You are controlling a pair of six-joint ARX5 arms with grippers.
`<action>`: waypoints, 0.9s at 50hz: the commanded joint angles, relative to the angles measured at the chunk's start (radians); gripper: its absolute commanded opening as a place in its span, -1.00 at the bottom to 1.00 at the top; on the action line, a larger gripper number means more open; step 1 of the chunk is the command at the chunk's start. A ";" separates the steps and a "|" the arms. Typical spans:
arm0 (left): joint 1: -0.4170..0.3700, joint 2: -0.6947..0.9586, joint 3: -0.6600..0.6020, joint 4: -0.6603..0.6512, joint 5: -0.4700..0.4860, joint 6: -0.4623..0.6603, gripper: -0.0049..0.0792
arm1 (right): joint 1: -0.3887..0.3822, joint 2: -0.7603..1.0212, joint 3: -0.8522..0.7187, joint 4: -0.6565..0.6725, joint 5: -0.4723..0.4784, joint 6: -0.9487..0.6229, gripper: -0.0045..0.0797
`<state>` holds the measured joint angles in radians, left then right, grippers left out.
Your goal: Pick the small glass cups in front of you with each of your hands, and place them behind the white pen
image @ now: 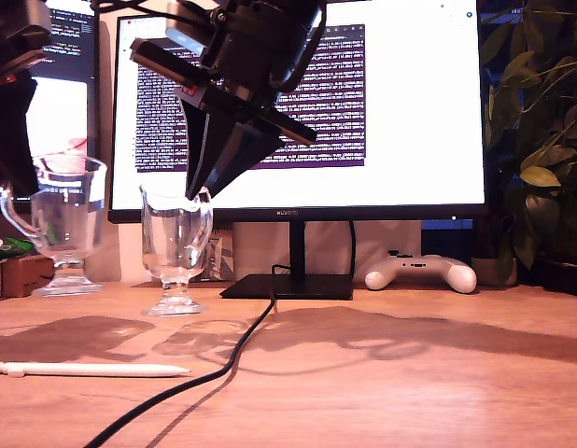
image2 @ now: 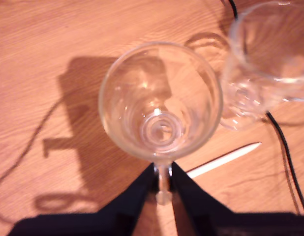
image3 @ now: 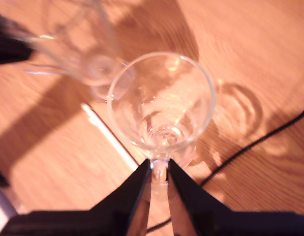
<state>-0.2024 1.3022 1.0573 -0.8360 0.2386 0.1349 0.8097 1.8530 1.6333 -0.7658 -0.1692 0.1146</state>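
Two small glass cups show in the exterior view. My first gripper (image: pixel 18 187), at that view's left edge, is shut on the handle of the left cup (image: pixel 66 219); the first wrist view shows its fingers (image2: pixel 163 189) pinching that handle below the cup (image2: pixel 159 101). My second gripper (image: pixel 200 191) is shut on the handle of the middle cup (image: pixel 176 247), whose foot rests on the table; its fingers (image3: pixel 159 177) clamp the handle under the cup (image3: pixel 161 101). The white pen (image: pixel 92 370) lies nearer the exterior camera than both cups, also seen as a pen (image2: pixel 223 160) and a pen (image3: pixel 110 135).
A black cable (image: pixel 242 345) runs from the monitor stand (image: pixel 288 285) across the table to the front, just to the exterior view's right of the middle cup. A white game controller (image: pixel 421 273) and a plant (image: pixel 541 149) stand at the exterior view's right; a small box (image: pixel 22 273) stands at its left.
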 commanded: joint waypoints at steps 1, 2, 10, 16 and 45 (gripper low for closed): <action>-0.007 -0.040 -0.036 0.022 0.009 0.005 -0.94 | 0.023 -0.040 -0.024 0.039 -0.003 0.009 -0.92; -0.007 -0.043 -0.040 0.024 0.009 0.005 -0.94 | 0.025 -0.043 -0.031 0.048 -0.003 0.010 -0.92; -0.008 -0.055 -0.050 0.026 0.009 0.005 -0.94 | 0.040 -0.044 -0.059 0.084 -0.003 0.021 -0.92; -0.010 -0.059 -0.056 0.032 0.009 0.006 -0.94 | 0.054 -0.044 -0.075 0.102 -0.003 0.022 -0.92; -0.017 -0.059 -0.133 0.103 0.016 0.005 -0.94 | 0.054 -0.044 -0.123 0.164 0.025 0.021 -0.92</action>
<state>-0.2157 1.2644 0.9264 -0.7574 0.2417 0.1349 0.8589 1.8259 1.5417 -0.6224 -0.1455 0.1333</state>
